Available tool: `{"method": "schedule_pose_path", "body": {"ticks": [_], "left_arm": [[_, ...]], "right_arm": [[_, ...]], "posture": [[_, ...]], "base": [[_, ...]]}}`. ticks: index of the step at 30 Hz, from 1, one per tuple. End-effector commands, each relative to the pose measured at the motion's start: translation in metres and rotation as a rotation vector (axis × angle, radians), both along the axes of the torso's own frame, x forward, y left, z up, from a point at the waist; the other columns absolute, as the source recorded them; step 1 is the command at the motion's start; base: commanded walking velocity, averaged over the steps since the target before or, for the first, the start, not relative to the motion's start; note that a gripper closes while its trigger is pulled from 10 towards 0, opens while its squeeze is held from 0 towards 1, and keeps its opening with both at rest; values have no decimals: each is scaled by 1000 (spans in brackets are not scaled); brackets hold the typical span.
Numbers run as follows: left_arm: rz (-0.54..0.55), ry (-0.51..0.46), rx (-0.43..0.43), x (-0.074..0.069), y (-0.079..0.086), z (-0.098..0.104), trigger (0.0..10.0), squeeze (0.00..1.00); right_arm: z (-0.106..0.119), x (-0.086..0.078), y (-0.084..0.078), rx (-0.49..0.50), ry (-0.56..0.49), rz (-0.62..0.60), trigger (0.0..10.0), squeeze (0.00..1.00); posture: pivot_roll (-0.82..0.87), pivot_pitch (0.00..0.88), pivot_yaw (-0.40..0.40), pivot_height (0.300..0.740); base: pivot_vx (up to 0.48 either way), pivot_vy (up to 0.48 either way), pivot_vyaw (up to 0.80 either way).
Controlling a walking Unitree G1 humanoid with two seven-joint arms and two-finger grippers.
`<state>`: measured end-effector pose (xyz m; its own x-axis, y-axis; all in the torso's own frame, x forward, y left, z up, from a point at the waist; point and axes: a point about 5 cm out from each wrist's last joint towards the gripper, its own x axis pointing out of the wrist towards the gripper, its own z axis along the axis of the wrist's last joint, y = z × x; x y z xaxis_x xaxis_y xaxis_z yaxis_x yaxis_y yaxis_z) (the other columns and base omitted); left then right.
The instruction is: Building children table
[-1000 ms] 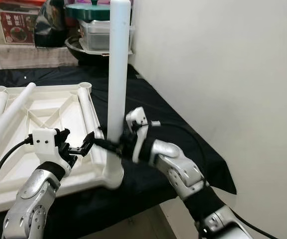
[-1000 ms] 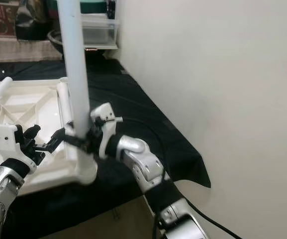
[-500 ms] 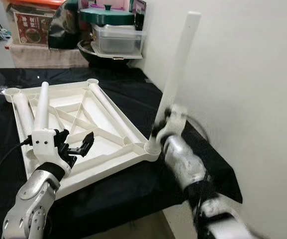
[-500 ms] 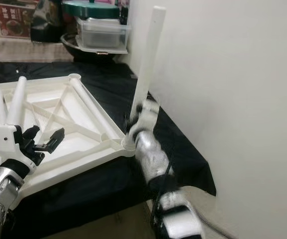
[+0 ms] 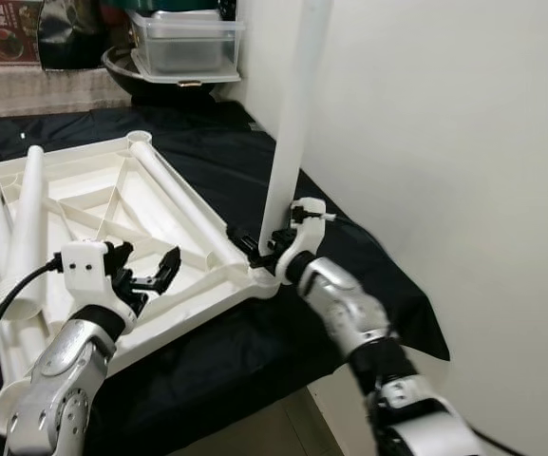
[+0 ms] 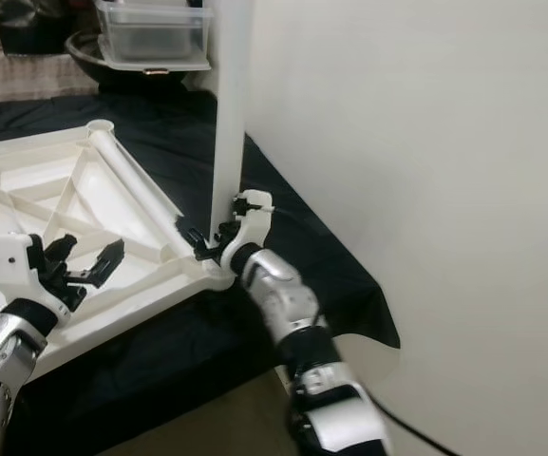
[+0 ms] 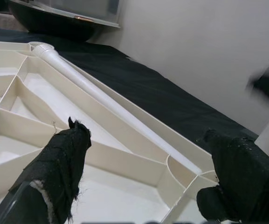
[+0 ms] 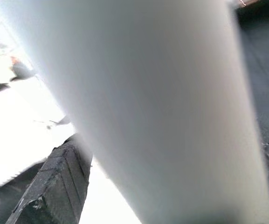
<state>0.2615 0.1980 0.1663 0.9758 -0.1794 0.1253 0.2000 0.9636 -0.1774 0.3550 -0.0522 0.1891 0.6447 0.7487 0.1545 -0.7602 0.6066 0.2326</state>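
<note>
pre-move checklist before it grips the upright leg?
1. Right gripper open around the upright white plastic leg tube: ok.
2. Tube foot at the corner socket of the upside-down white plastic tabletop: ok.
3. Tube fully seated in the socket: cannot tell.
4. Tube standing vertical: not ok, slight lean.
5. Left gripper open, holding nothing, above the tabletop: ok.
6. Spare white leg tubes lying on the tabletop: ok.

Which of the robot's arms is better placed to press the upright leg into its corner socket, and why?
The right. Its right gripper is already open around the upright leg just above the tabletop's corner socket, while the left gripper hovers open over the frame, away from it.
</note>
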Motion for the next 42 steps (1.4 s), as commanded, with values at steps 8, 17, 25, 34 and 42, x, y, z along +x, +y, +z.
{"method": "schedule_pose_path", "body": {"ticks": [8, 17, 25, 34, 42], "left_arm": [[-5, -3, 0, 0, -1, 0, 10000, 0], [-8, -6, -9, -1, -1, 0, 10000, 0], [-12, -12, -20, -1, -1, 0, 10000, 0], [-14, -11, -22, -1, -2, 0, 10000, 0], [-20, -10, -21, 0, -2, -1, 10000, 0]], "right_arm": [[4, -34, 25, -53, -140, 500, 10000, 0], [-6, -56, 34, -85, -159, 684, 3059, 0], [-38, 8, 7, -300, 94, -240, 0, 0], [-31, -5, 4, -268, 139, -408, 10000, 0], [2, -13, 30, -70, -28, -58, 10000, 0]], "posture": [[188, 0, -152, 714], [191, 0, -153, 714], [181, 0, -151, 714], [170, 0, -142, 714], [178, 0, -146, 714]], "base": [[0, 0, 0], [0, 0, 0], [0, 0, 0], [0, 0, 0], [0, 0, 0]]}}
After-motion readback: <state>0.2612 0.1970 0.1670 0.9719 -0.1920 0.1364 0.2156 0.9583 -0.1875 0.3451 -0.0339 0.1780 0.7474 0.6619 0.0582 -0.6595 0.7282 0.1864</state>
